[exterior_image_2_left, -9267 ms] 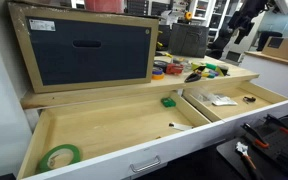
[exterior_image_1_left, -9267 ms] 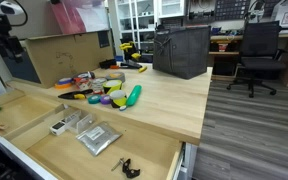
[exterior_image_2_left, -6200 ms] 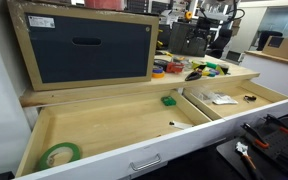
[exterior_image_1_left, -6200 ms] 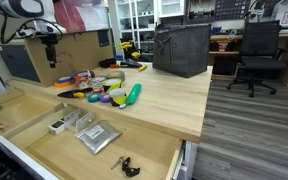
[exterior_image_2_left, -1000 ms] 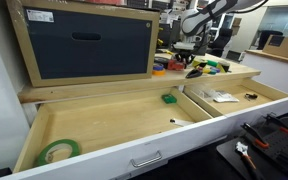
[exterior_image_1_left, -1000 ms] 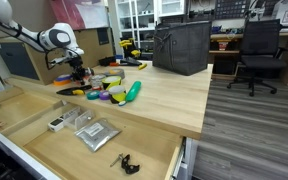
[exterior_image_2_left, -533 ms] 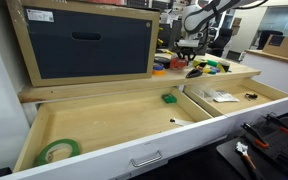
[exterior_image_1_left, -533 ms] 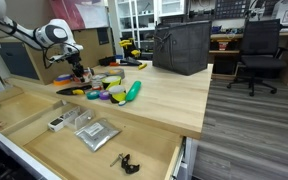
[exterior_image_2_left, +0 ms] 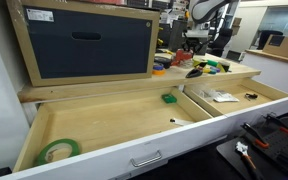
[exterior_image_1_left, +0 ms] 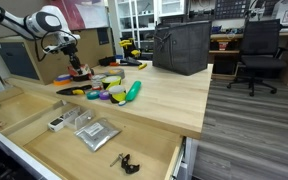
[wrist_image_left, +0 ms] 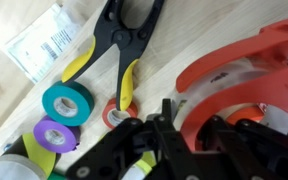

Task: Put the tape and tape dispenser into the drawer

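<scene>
My gripper is shut on the red-orange tape dispenser and holds it just above the desk's back left clutter. In the wrist view the black gripper clamps the dispenser's curved red body from both sides. Below it on the desk lie teal, purple and red tape rolls. The pale wood drawer stands pulled out in front of the desk, with a green tape roll in its near corner. In that exterior view the gripper hangs over the desk's far end.
A yellow-and-black clamp lies by the tape rolls. A long green object rests on the desk. A second open drawer holds a bag and small parts. A dark-fronted box stands on the desk.
The gripper has risen a little from the desk with the red-orange dispenser in it. Nothing else has moved.
</scene>
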